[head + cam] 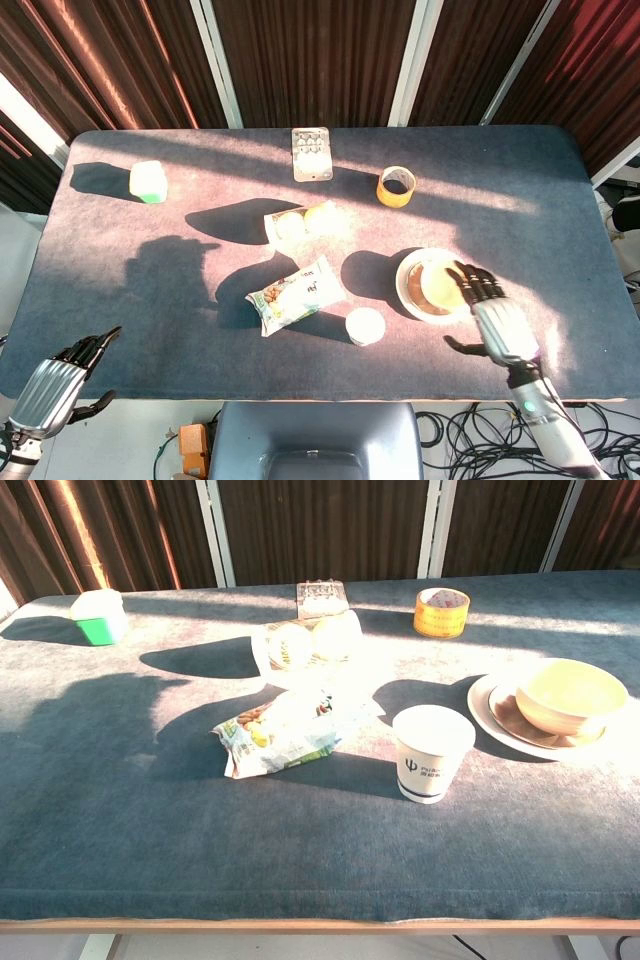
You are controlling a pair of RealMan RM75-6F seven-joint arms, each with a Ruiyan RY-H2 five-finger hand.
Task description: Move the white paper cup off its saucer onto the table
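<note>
white paper cup [432, 752] upright on table, lower centre, left of saucer [495, 712] | we judge it light, crushable; grip mid-wall softly | right hand [496, 322] fingers apart, empty | left hand [55, 385] empty, fingers loosely apart

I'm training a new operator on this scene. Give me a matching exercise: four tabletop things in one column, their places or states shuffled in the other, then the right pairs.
Things:
1. white paper cup
2. bowl
3. tape roll
4. right hand

Places or states:
A. sits on the saucer
B. holds nothing, fingers spread, by the table's near edge
C. stands upright on the table, beside the snack bag
D. near the far edge, beyond the saucer

Pairs: 1-C, 2-A, 3-D, 4-B
</note>
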